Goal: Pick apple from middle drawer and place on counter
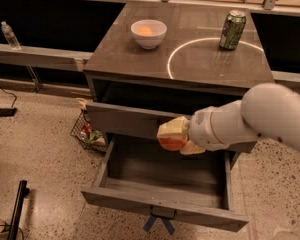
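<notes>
1. Red-orange apple (pixel 171 144) is clamped in the gripper (pixel 176 139), above the open middle drawer (pixel 160 210) and level with the shut upper drawer (pixel 125 121).
2. Grip state: the pale fingers (pixel 173 128) are closed onto the apple, one across its top and one at its lower right. Only the fruit's lower part shows between them.
3. Step in hand, as judged: carry the apple up to the counter (pixel 210 69).
4. Raise the apple up and outward until it passes the counter's front edge. A knock against that edge could loosen the hold.
5. Keep the clamping force constant during travel.
6. Select a bare landing spot, for example inside the white ring (pixel 169 64), well apart from the bowl (pixel 148 34) and the can (pixel 233 30).
7. Lower until the apple rests on the surface, then release. A round fruit dropped from height is likely to roll.
</notes>
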You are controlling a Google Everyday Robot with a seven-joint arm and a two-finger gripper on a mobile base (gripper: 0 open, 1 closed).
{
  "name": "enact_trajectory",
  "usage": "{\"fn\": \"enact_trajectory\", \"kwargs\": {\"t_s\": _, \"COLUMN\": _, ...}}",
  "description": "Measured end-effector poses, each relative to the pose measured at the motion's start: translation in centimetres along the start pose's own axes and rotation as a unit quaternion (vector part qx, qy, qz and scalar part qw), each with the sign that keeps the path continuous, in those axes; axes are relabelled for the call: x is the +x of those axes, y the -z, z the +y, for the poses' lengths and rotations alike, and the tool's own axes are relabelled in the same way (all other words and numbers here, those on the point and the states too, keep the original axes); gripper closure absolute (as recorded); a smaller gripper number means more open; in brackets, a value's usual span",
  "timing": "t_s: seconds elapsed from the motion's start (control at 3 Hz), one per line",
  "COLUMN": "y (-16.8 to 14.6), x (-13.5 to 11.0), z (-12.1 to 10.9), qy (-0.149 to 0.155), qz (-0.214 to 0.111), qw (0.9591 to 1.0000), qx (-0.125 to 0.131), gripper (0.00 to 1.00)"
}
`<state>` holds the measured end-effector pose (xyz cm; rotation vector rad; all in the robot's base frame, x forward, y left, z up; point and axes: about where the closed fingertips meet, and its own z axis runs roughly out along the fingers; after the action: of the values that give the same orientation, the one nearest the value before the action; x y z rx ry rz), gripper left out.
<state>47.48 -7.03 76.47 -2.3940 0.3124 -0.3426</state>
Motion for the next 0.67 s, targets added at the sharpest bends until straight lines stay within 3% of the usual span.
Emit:
{"fn": "enact_trajectory", "kwargs": {"t_s": 0.33, "y": 1.5, "x": 0.5, "z": -0.9, "qy": 0.005, "qz": 0.0, "qw": 1.0, "qx": -0.004, "gripper": 1.0}}
{"fn": "enact_trajectory", "kwargs": {"t_s": 0.67, "y": 2.8, "x": 2.6, "z": -1.7, "qy": -0.043, "qz": 0.012, "qw": 0.9988, "qx": 0.023, "gripper": 1.0}}
